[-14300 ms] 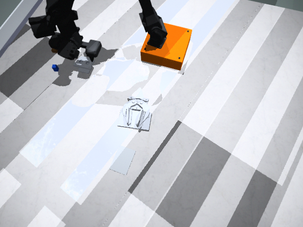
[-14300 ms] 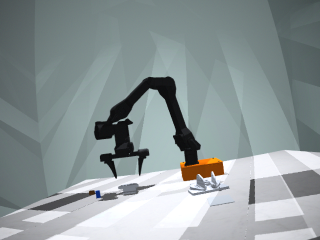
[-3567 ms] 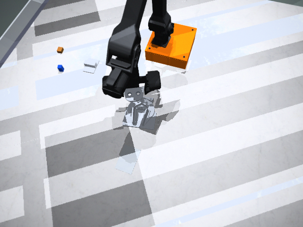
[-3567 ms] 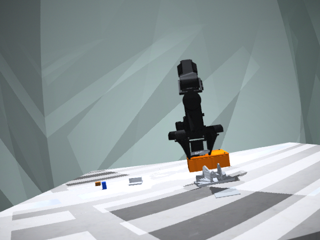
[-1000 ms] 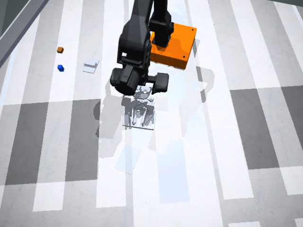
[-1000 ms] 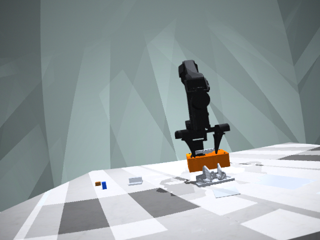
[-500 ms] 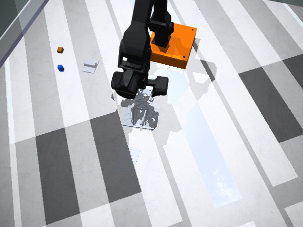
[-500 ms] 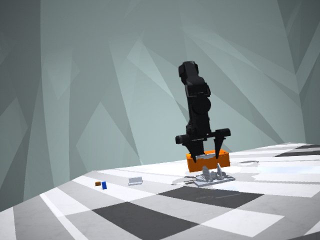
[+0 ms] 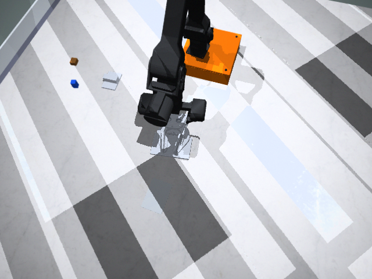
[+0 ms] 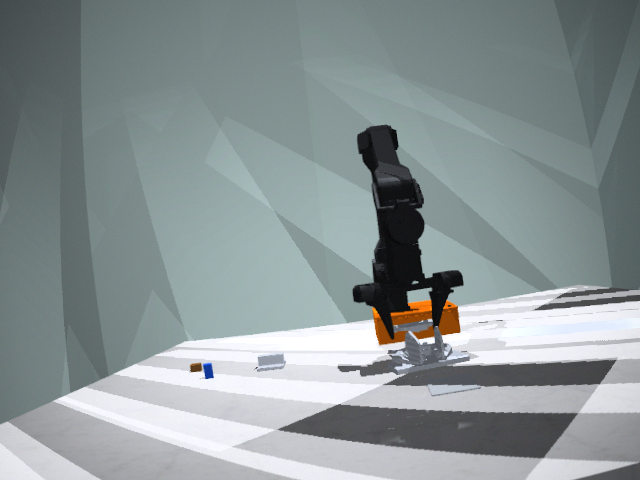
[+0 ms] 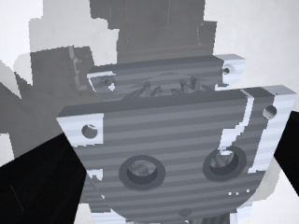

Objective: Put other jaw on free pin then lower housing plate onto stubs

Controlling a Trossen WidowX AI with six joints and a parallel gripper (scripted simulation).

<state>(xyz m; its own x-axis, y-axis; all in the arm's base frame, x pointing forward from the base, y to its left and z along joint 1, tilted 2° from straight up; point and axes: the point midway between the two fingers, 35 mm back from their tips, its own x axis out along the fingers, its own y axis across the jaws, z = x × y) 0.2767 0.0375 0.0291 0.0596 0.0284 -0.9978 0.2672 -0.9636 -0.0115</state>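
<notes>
- Striped grey-and-white bench (image 9: pixel 255 180) (image 10: pixel 310 397) (image 11: pixel 262 28) supports our grey, flat gripper base (image 9: pixel 186 154) (image 10: pixel 455 358) (image 11: pixel 159 71).
- Above it, our wide-set tool (image 9: pixel 177 115) (image 10: pixel 414 332) (image 11: pixel 176 126) grips the grey, two-holed housing plate (image 9: pixel 175 122) (image 10: pixel 412 326) (image 11: pixel 184 135), presumably for lowering.

On the flat surface with white, grey and dark stripes (image 9: pixel 99 228) (image 10: pixel 258 403) there lie a small brown block (image 9: pixel 74 61) (image 10: pixel 195 367), a small blue block (image 9: pixel 74 83) (image 10: pixel 208 370) and a pale grey stepped piece (image 9: pixel 111 80) (image 10: pixel 270 361).

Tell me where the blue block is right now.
In the top view, the blue block is on the left side, just below the brown block and left of the small grey stepped piece.
</notes>
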